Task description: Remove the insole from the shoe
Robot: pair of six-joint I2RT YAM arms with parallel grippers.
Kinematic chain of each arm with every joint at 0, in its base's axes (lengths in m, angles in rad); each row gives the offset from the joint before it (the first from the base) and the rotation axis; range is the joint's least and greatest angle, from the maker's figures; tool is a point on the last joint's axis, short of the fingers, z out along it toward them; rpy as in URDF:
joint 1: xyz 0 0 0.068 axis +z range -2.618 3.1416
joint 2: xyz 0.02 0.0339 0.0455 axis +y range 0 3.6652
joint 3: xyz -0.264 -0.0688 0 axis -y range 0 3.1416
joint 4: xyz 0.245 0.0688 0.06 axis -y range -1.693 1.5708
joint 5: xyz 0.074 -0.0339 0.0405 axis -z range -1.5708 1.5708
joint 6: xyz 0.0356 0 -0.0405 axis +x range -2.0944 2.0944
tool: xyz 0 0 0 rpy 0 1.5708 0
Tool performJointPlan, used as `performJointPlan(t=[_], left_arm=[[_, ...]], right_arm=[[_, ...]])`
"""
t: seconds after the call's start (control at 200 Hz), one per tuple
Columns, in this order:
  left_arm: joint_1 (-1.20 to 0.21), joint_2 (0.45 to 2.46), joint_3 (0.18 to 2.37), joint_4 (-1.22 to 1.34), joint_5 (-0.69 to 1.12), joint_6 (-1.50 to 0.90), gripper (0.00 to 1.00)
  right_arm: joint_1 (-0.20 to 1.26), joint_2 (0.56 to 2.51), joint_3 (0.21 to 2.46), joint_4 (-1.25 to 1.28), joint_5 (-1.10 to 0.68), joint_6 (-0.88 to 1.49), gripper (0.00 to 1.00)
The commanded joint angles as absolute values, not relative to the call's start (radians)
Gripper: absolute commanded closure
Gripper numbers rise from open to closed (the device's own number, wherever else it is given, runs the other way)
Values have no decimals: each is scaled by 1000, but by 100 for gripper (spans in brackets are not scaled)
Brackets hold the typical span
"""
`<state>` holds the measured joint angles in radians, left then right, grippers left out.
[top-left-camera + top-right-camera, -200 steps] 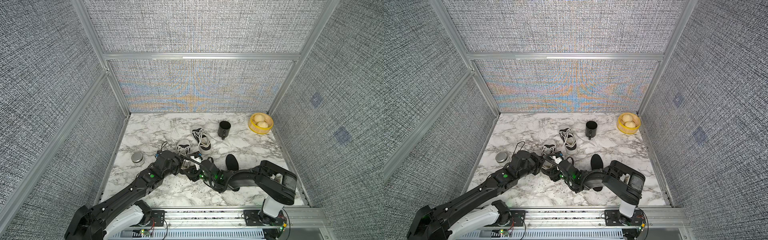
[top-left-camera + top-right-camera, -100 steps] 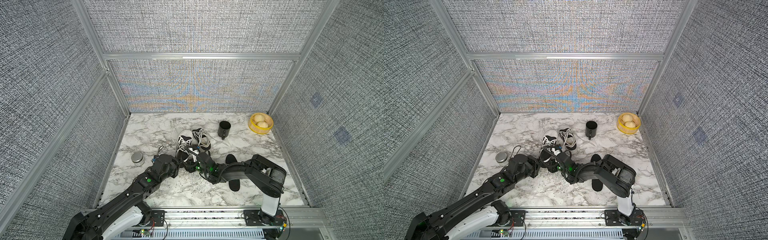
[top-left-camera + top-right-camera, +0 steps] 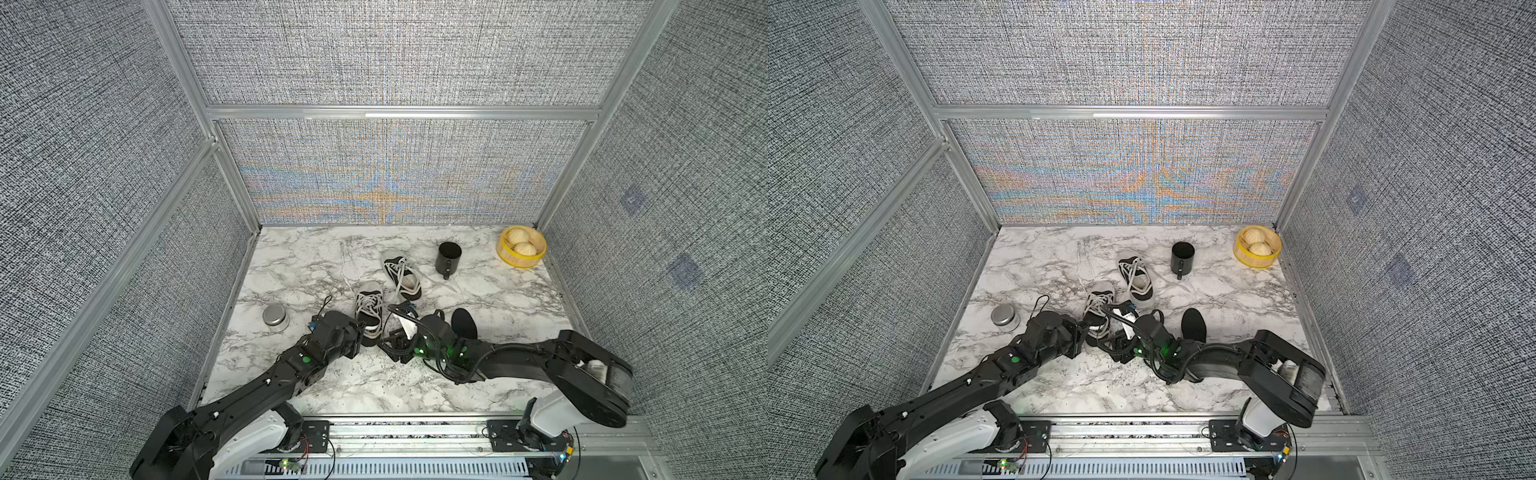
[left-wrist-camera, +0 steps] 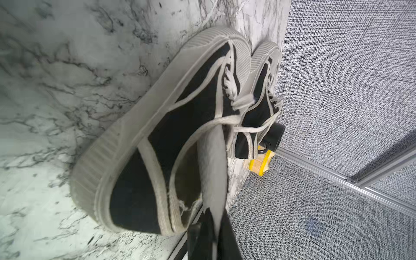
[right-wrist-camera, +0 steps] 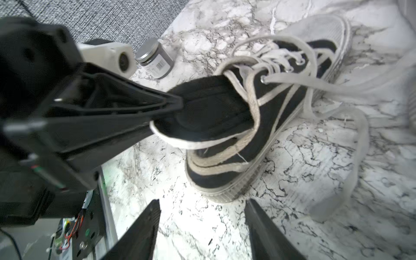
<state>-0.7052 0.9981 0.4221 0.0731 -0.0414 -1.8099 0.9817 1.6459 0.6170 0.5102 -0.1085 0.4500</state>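
The left pincer (image 5: 177, 104) is clamped tight on the heel end of the black insole (image 5: 213, 108). That end stands raised out of the shoe's opening while the rest of it lies down inside. The shoe (image 3: 368, 305), a black canvas sneaker with a white sole and loose white laces, sits on the marble desk (image 3: 311, 266) near the front and a little left of centre. Its heel points towards the arms.

The right pincer (image 5: 203, 227) hangs just beside the heel on the right. Its jaws are spread wide, with nothing between them but bare desk.

A second shoe (image 3: 401, 272) of the same kind lies just beyond the first, farther back and slightly to the right. Another black insole, the spare insole (image 3: 464, 323), lies flat on the desk to the right of the right arm's wrist.

At the far side a black mug (image 3: 449, 257) stands upright, and a yellow basket (image 3: 519, 264) holding two pale buns sits in the far right corner. A silver-lidded jar (image 3: 274, 316) stands on the left, near the desk's edge.
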Motion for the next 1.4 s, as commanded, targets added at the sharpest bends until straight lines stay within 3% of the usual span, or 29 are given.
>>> performJointPlan(t=[0.0, 0.175, 0.335, 0.595, 0.966, 1.111, 1.271, 1.396], left_arm=[[-703, 1002, 438, 106, -23, -1788, 100], [-703, 979, 445, 75, -12, -1783, 100], [-703, 949, 444, 44, -14, -1781, 100], [-703, 946, 457, 31, -11, -1782, 100], [-703, 943, 452, 25, -12, -1785, 100], [-703, 953, 462, 29, -3, -1784, 100], [-703, 938, 465, 4, -4, -1785, 100], [-703, 921, 466, -15, -7, -1788, 100]], right_arm=[[987, 1556, 609, 464, -40, 205, 41], [989, 1543, 621, 525, -16, -226, 45], [980, 1650, 750, 463, -33, -395, 46], [976, 1764, 860, 462, -103, -465, 51], [964, 1654, 774, 388, -209, -493, 48], [963, 1702, 818, 372, -202, -521, 48], [964, 1789, 896, 391, -201, -544, 57], [963, 1825, 924, 399, -179, -563, 72]])
